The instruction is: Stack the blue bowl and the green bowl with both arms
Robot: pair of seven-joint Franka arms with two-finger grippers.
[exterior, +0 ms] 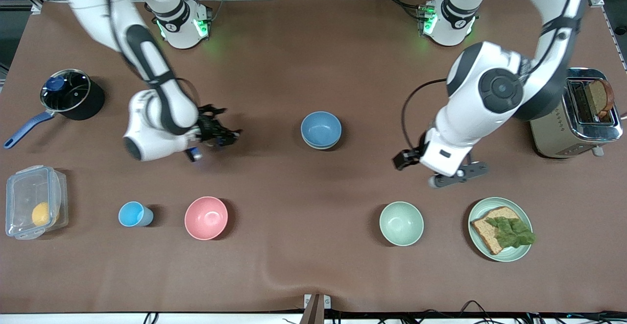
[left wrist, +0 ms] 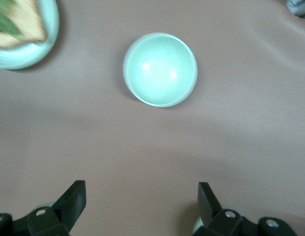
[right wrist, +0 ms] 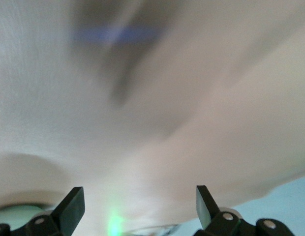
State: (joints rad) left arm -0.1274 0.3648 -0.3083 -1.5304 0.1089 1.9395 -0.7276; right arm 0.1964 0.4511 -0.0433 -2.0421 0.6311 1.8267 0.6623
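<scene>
The blue bowl (exterior: 321, 128) sits at the middle of the table, apart from the green bowl (exterior: 313, 145). My right gripper (exterior: 219, 124) is open and empty above the table, beside the blue bowl toward the right arm's end. It holds nothing in its blurred wrist view (right wrist: 140, 199). My left gripper (exterior: 459, 174) is open and empty, high over the table toward the left arm's end. In the left wrist view (left wrist: 141, 196) it hangs over bare cloth.
A mint-green bowl (exterior: 401, 223) (left wrist: 160, 69) and a green plate (exterior: 524, 255) (left wrist: 24, 56) with bread lie near the front camera. A pink bowl (exterior: 206, 217), light-blue cup (exterior: 133, 214), plastic box (exterior: 34, 209), pot (exterior: 68, 93) and toaster (exterior: 575, 118) stand around.
</scene>
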